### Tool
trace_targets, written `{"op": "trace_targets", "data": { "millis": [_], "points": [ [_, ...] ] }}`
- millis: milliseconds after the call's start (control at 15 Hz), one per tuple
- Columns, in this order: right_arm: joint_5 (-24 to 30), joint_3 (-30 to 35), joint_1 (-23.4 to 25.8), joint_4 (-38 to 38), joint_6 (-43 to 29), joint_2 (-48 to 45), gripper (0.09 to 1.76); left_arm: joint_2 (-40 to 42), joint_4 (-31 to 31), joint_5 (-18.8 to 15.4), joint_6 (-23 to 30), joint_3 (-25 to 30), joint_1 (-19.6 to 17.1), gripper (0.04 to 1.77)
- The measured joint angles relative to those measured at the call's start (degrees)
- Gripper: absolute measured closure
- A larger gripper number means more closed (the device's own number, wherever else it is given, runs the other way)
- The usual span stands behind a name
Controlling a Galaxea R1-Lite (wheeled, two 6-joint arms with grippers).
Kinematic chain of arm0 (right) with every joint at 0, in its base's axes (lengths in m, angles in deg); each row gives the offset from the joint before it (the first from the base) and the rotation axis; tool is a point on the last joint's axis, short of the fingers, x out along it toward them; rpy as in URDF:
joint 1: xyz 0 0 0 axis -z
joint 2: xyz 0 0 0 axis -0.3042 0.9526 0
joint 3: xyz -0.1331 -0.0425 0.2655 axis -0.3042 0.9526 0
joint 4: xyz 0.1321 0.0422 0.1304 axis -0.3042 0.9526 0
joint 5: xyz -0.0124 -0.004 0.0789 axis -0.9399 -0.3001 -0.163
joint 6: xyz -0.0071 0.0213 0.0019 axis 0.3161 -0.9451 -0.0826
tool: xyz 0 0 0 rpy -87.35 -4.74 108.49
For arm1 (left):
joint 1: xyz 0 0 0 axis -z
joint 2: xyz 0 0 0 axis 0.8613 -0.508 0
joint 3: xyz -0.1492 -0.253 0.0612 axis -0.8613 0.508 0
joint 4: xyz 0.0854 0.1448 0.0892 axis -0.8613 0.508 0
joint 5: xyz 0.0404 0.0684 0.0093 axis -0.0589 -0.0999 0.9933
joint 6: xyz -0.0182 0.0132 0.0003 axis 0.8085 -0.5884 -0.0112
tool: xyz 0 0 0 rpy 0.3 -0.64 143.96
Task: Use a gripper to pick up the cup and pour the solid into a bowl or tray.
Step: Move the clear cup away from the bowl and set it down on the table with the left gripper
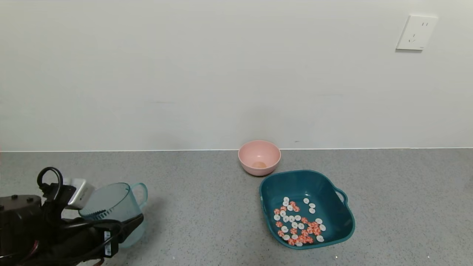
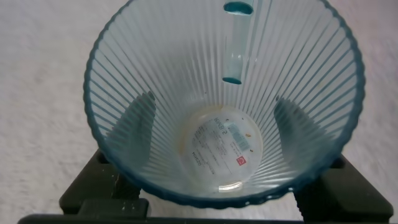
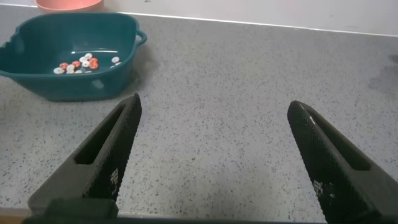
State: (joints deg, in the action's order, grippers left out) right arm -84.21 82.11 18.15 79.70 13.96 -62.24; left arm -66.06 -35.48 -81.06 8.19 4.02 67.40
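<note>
Grey speckled stone-look countertop (image 1: pixel 207 221) meets a plain off-white wall; a white wall socket (image 1: pixel 415 32) sits at 1 o'clock.

Large dark teal plastic rectangular tray (image 1: pixel 342 221) lies at 4 o'clock in the head view. The small round white and orange-red pieces (image 1: pixel 298 224) lie scattered inside it. A small round pink bowl (image 1: pixel 259 157) stands just behind the tray, near the wall.

Left gripper (image 1: pixel 111 229), at 8 o'clock, is clamped on the translucent pale blue-green ribbed plastic cup (image 1: pixel 111 207), one finger on each side of its body. The cup is well apart from the tray; the left wrist view shows it empty apart from a label on its base.

Right gripper (image 3: pixel 214 158) hangs above bare counter near the tray, fingers spread wide, holding nothing.

Risks (judgement):
- The thin ribbed wall may flex or slip if the fingers let go while the cup is tilted or off the surface; it could tip and roll.
- The handle could catch a finger as the gripper pulls away.
</note>
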Motion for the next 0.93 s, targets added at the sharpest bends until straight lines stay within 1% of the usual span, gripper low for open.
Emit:
{"op": "trace_targets", "data": {
  "millis": [133, 200, 267, 467, 733, 933],
  "points": [
    [0.0, 0.0, 0.0, 0.0, 0.0, 0.0, 0.14, 2.8, 5.1, -7.3, -0.7, -0.1, -0.6, 0.5],
    [0.0, 0.0, 0.0, 0.0, 0.0, 0.0, 0.14, 3.6, 6.4, -9.6, -2.2, -0.2, -0.7, 0.5],
    [0.0, 0.0, 0.0, 0.0, 0.0, 0.0, 0.14, 4.1, 7.5, -10.7, -3.6, -0.4, -0.7, 0.5],
    [0.0, 0.0, 0.0, 0.0, 0.0, 0.0, 0.14, 3.2, 9.9, -11.3, -6.2, -1.0, 0.5, 0.5],
    [0.0, 0.0, 0.0, 0.0, 0.0, 0.0, 0.14, -1.2, 9.3, -11.3, -6.1, -3.4, 2.5, 0.5],
    [0.0, 0.0, 0.0, 0.0, 0.0, 0.0, 0.14, -6.0, 8.7, -11.1, -6.1, -6.9, 3.8, 0.5]
  ]
}}
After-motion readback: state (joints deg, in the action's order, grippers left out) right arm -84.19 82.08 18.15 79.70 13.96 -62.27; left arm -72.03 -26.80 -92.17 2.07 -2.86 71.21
